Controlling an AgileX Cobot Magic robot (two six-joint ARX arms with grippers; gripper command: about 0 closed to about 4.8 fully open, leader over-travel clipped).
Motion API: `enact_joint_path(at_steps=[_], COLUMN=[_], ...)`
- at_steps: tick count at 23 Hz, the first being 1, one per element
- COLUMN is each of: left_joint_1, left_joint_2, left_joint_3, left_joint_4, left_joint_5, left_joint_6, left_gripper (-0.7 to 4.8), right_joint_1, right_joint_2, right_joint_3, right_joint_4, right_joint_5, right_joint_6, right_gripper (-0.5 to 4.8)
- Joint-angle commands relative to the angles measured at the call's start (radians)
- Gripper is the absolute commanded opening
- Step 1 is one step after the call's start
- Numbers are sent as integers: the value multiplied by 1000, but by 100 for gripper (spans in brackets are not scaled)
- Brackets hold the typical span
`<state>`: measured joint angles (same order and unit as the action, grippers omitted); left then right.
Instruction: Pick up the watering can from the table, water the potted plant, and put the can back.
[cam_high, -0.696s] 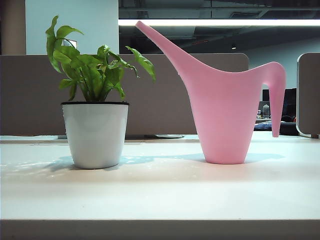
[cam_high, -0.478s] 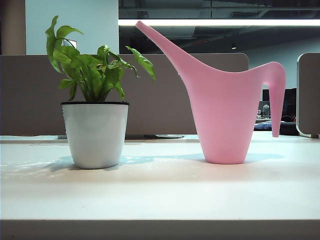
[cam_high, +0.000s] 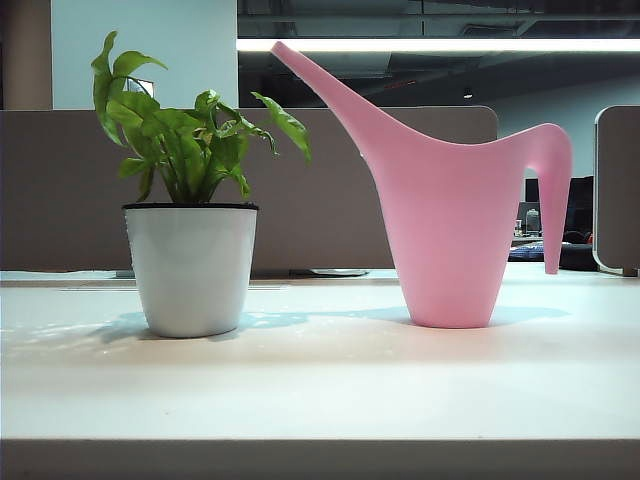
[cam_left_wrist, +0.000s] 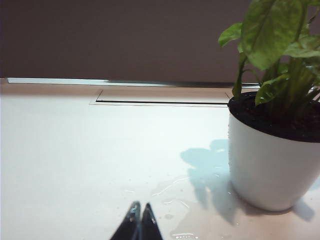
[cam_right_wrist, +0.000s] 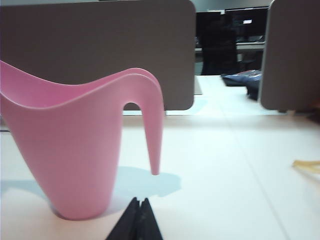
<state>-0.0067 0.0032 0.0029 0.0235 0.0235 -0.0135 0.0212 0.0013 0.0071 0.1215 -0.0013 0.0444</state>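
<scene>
The pink watering can (cam_high: 445, 220) stands upright on the off-white table (cam_high: 320, 380), spout slanting up toward the potted plant (cam_high: 190, 265), handle curving down on the far side. The plant's white pot sits to the can's left. Neither arm shows in the exterior view. In the left wrist view my left gripper (cam_left_wrist: 140, 206) is shut and empty, well above the table, short of the potted plant (cam_left_wrist: 272, 160). In the right wrist view my right gripper (cam_right_wrist: 139, 200) is shut and empty, just in front of the watering can (cam_right_wrist: 75, 150), near its handle.
Water drops and a small puddle (cam_left_wrist: 172, 185) lie on the table beside the pot. A grey partition (cam_high: 300, 190) runs along the table's back edge, with a cable slot (cam_left_wrist: 162, 97) in front of it. A yellowish scrap (cam_right_wrist: 306, 165) lies at the far right.
</scene>
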Motion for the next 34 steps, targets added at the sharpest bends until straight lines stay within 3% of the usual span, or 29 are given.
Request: enact_joint_path(at_steps=[1, 6, 8, 13, 19, 22, 27, 34], left_joint_1=[0, -1, -1, -2, -3, -3, -86, -218], left_joint_2=[0, 16, 59, 167, 343, 444, 549, 683], left_joint_3=[41, 249, 336, 472, 597, 655, 773, 916], left_joint_4=[7, -126, -146, -139, -119, -154, -280, -482], left_joint_5=[46, 42, 45, 76, 104, 214, 198, 201], left_joint_6=[-32, -32, -55, -72, -73, -71, -16, -16], left_gripper=[-5, -5, -5, -5, -5, -5, -5, -5], right_joint_1=[0, -1, 1, 2, 1, 2, 2, 2], right_joint_2=[-2, 18, 61, 179, 392, 494, 612, 698], right_joint_3=[13, 211, 303, 473, 670, 743, 803, 804], right_joint_4=[19, -99, -154, -203, -308, -383, -466, -517], right_joint_5=[25, 159, 150, 21, 26, 25, 25, 55], right_joint_6=[178, 245, 198, 68, -55, -57, -76, -84], right_gripper=[-4, -5, -5, -5, -5, -5, -5, -5])
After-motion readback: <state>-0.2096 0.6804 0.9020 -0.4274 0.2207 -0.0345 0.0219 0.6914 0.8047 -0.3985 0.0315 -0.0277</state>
